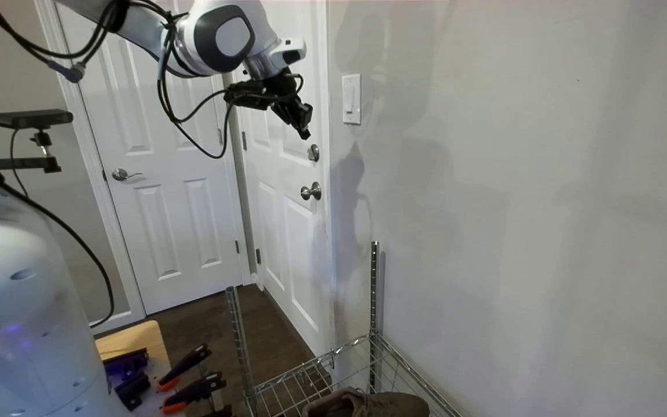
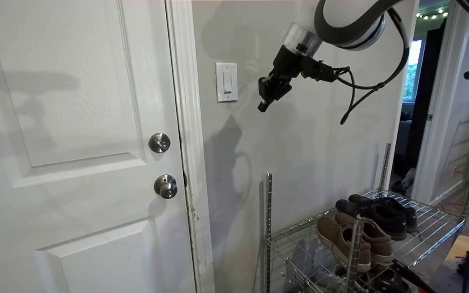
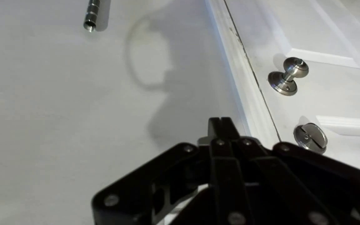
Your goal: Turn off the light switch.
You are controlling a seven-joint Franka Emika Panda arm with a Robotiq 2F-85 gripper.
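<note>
The light switch (image 1: 351, 99) is a white upright plate with a rocker on the wall beside the door frame. It also shows in an exterior view (image 2: 220, 83) with its whole face visible. My gripper (image 1: 305, 136) is black, tilts downward, and stands apart from the switch. In an exterior view its fingertips (image 2: 262, 107) are to the right of the plate and a little below it. In the wrist view its two fingers (image 3: 221, 120) are pressed together with nothing between them. The switch is not clearly seen there; a white patch shows through the gripper's linkage, but I cannot tell what it is.
The white door (image 2: 84, 101) has a round deadbolt (image 2: 159, 143) and a door knob (image 2: 165, 186) below the gripper's height. A wire shelf (image 2: 269, 228) with upright posts and shoes (image 2: 352, 240) stands against the wall below. Cables hang from the arm.
</note>
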